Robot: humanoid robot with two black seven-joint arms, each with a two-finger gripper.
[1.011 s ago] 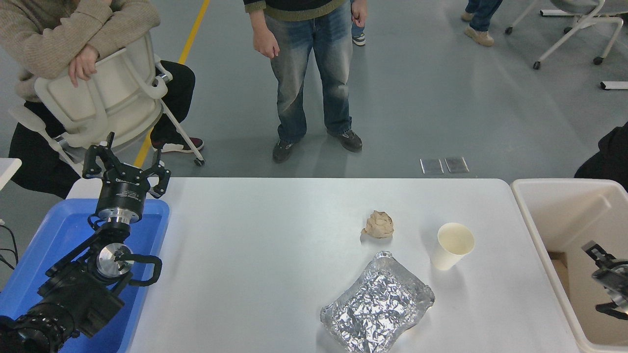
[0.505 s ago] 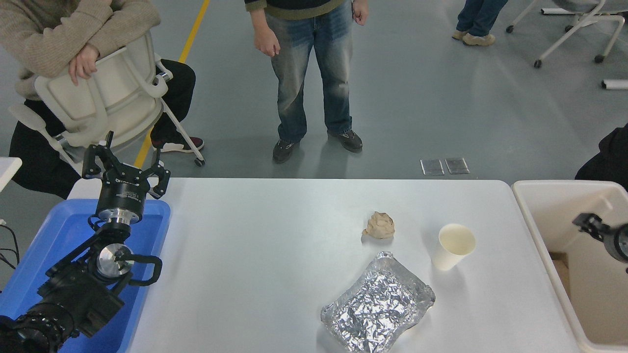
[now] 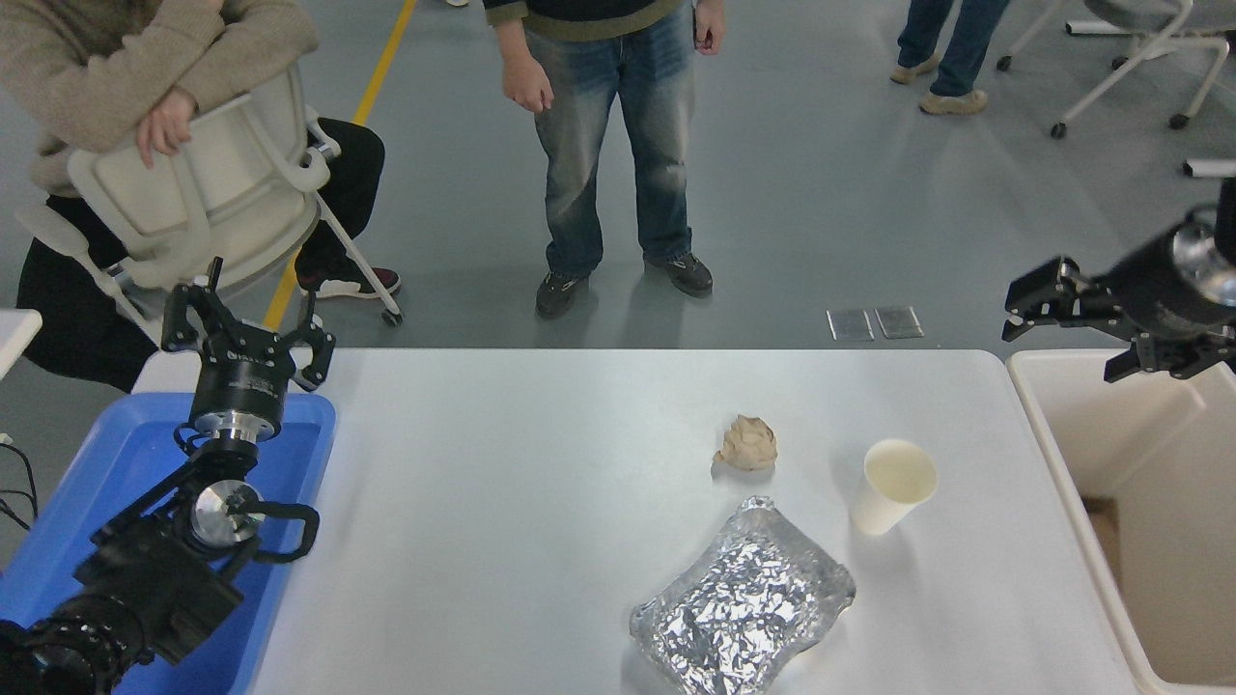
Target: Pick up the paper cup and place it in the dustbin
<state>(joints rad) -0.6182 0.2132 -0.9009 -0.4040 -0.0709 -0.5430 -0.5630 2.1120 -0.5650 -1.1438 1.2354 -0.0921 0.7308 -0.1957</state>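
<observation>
- Your right tool [image 3: 1067,323] hangs in the air at the right edge, above the far corner of the bin [image 3: 1072,454], with its fingers spread and nothing between them.
- It is well apart from the cup [image 3: 893,486], off to the cup's right and farther back.
- The cup stands upright on the worktop [image 3: 541,502], mouth up, on the right half, near the bin's left wall but not touching it.
- A crumpled paper ball [image 3: 746,444] lies to the cup's left and a little farther back, apart from it.
- A foil tray [image 3: 744,603] sits on the near side of the cup, to its lower left, close by but not touching it.
- The bin stands against the worktop's right end; you can see a brown patch low on its inner floor, too unclear to name.
- Your left tool [image 3: 246,333] is parked at the lower left over the blue tray [image 3: 106,473], fingers spread, holding nothing.
- A person [image 3: 608,145] in jeans stands at the far side, and another leans on a white chair [image 3: 212,183] at the upper left.
</observation>
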